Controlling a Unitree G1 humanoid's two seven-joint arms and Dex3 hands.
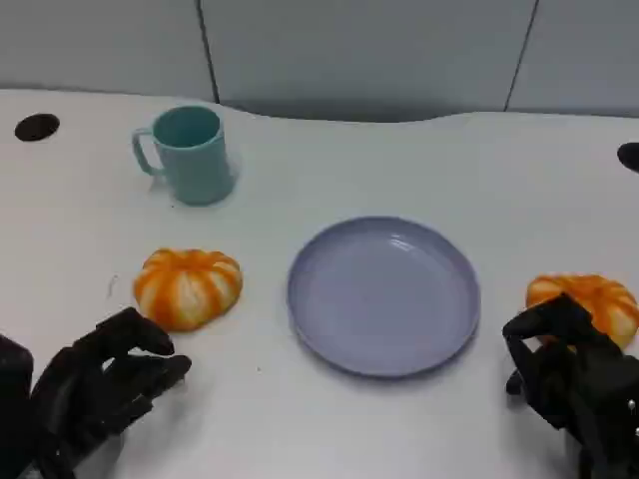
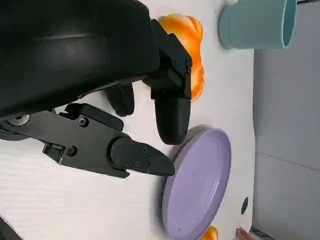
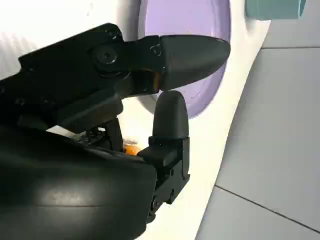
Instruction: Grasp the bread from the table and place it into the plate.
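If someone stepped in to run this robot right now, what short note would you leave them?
Left hand: empty, fingers apart, just short of the left orange striped bread bun.
Right hand: empty, fingers curled over the near edge of the right orange bun; contact unclear.
Round lilac plate: sits between the buns, nothing in it.
Teal mug: behind, not involved.
Done: nothing. Left: grasp the bread, place it in the plate.

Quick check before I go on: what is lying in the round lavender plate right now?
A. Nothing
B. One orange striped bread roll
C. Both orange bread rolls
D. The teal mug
A: the round lavender plate shows a bare surface, with one orange striped bread roll on the table to its left, the other to its right, and the teal mug standing farther back.
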